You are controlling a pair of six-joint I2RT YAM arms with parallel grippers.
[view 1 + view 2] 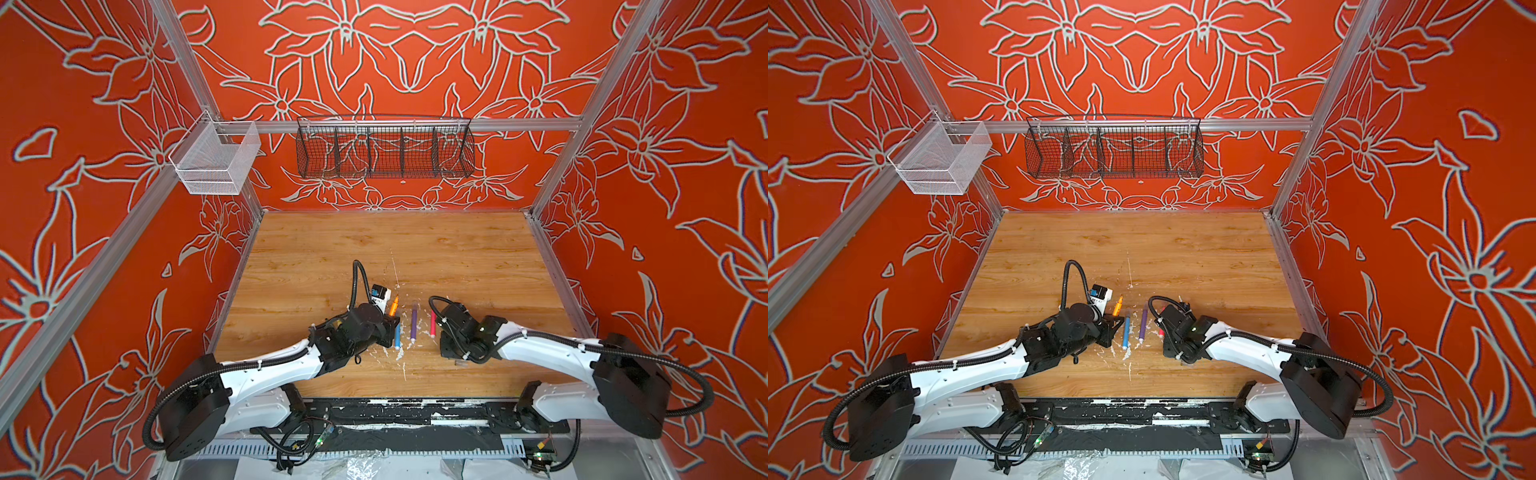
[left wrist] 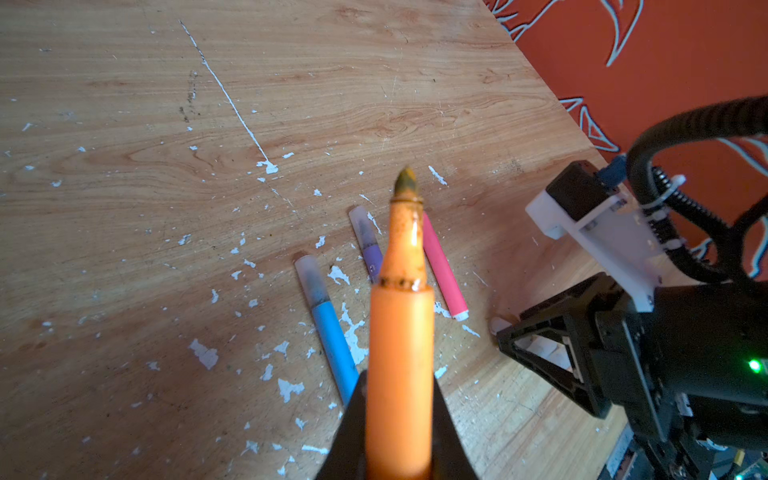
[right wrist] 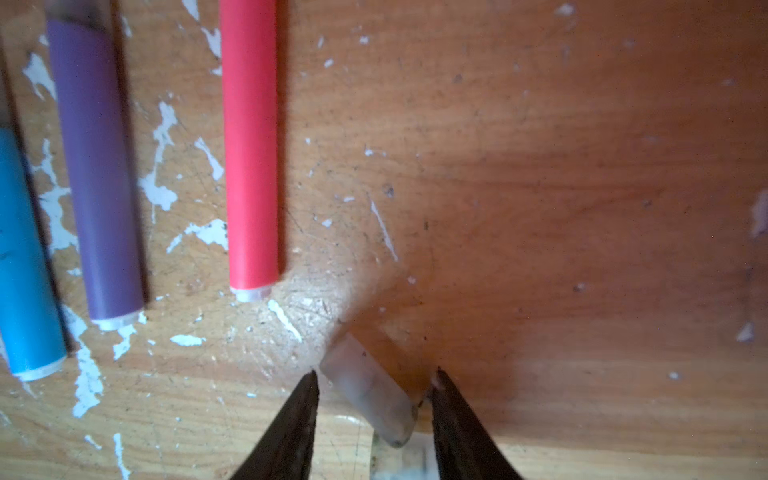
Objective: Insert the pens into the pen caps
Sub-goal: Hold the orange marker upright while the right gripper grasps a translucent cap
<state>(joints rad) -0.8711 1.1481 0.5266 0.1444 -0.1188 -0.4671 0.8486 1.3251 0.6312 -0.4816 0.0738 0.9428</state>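
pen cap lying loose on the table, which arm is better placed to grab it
Right. The right gripper has its jaws open on either side of the pen cap on the table. The left gripper is shut on the orange pen, tip bare, so it has no free grip.

1. The wood-grain worktop is scuffed and dotted with white flecks, thickest near its front middle.
2. Three pens lie flat on it, side by side and apart: a blue pen, a purple pen and a pink pen, white ends toward the front edge.
3. A loose cap lies near the pink pen's white end.
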